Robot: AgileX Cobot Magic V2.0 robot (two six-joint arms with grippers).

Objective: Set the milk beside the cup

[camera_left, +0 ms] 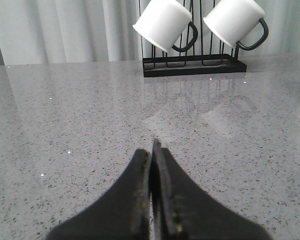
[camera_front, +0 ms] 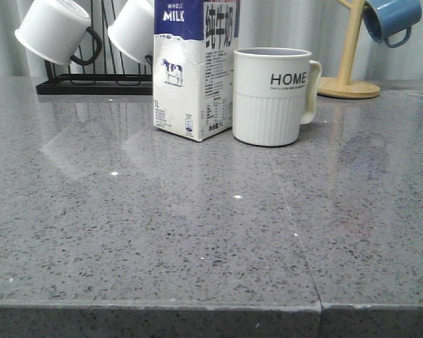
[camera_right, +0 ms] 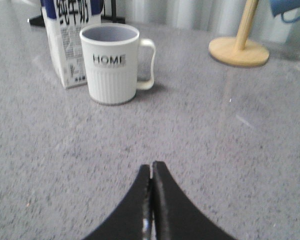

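The milk carton (camera_front: 194, 67), white below and dark blue on top with "WHOLE MILK" print and a cow picture, stands upright on the grey table. The white ribbed "HOME" cup (camera_front: 271, 96) stands right beside it on its right, handle to the right. Both also show in the right wrist view, the milk (camera_right: 70, 42) behind and beside the cup (camera_right: 112, 65). My right gripper (camera_right: 151, 166) is shut and empty, well in front of the cup. My left gripper (camera_left: 151, 147) is shut and empty over bare table. Neither gripper shows in the front view.
A black wire rack (camera_front: 92, 83) with two plain white black-handled mugs (camera_front: 55, 29) stands at the back left; it also shows in the left wrist view (camera_left: 192, 65). A wooden mug stand (camera_front: 350, 77) with a blue mug (camera_front: 391, 17) stands at the back right.
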